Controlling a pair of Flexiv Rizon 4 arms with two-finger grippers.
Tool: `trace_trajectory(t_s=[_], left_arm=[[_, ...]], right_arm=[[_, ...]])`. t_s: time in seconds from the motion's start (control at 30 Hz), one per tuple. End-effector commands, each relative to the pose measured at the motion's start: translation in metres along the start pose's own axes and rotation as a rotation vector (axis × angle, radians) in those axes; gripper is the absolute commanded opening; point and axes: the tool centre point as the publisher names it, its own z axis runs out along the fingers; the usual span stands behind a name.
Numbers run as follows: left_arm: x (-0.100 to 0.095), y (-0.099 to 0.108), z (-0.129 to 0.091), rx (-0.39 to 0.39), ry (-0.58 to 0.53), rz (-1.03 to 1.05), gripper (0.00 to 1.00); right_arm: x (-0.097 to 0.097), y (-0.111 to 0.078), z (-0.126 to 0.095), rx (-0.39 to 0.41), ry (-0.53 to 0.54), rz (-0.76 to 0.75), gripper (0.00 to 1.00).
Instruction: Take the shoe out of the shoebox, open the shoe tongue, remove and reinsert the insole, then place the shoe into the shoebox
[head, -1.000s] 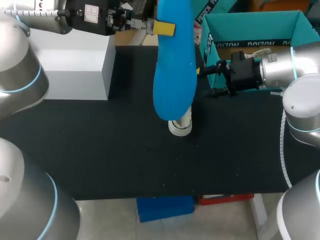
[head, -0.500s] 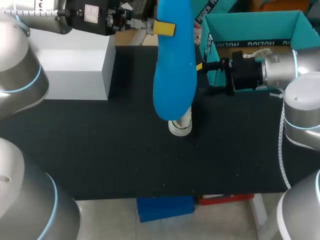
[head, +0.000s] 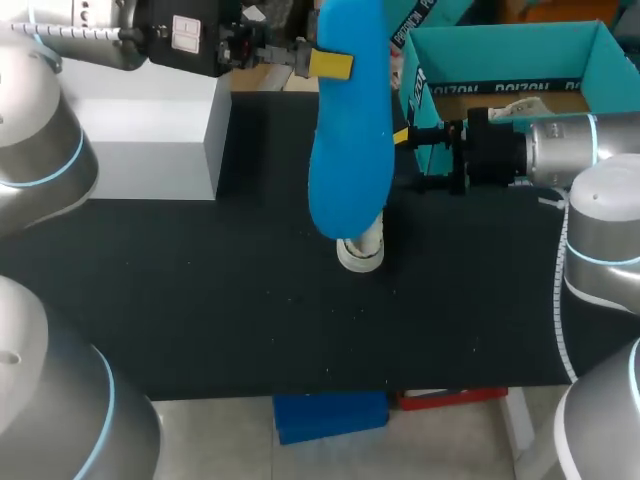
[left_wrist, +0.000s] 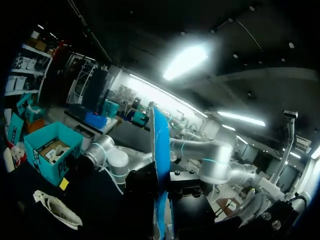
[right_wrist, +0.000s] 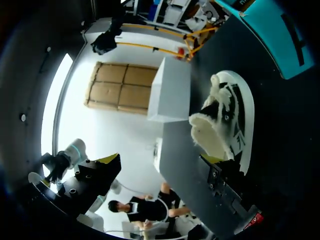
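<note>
Reinsertion appears to be the step in hand. Left gripper (head: 325, 62) pinches the blue insole (head: 350, 140), which hangs below its fingers. Shoe (right_wrist: 225, 125) lies on the table just ahead of the right gripper (head: 405, 160), whose fingers are spread. Steady the shoe first, then feed the insole in aligned with the opening.

The insole (head: 348, 130) in the left gripper (head: 332, 62) is a plain bright blue; the fingertip against it is bright yellow, on a black gripper body. The right gripper (head: 412, 160) is also black with a yellow tip. Ahead of it, the shoe (right_wrist: 225, 122) is white with black panels and a cream, fleecy lining. Behind the right gripper, the shoebox (head: 510, 50) is teal with a black band. The table (head: 200, 290) is matte black, and the block (head: 150, 125) beside the left gripper is pale grey-white. The left arm (head: 40, 125) and right arm (head: 600, 210) are silver-grey with light blue rings.
</note>
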Motion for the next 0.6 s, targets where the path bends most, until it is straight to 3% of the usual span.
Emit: trace_trajectory(t_s=[0.03, 0.37, 0.6], left_arm=[[-0.012, 0.012, 0.014, -0.028, -0.009, 0.129, 0.00], [-0.047, 0.066, 0.030, -0.101, -0.093, 0.362, 0.00], [-0.047, 0.066, 0.030, -0.101, -0.093, 0.362, 0.00]], right_arm=[[0.000, 0.000, 0.001, -0.001, -0.001, 0.000, 1.00], [0.000, 0.000, 0.001, -0.001, -0.001, 0.000, 1.00], [0.000, 0.000, 0.001, -0.001, -0.001, 0.000, 1.00]])
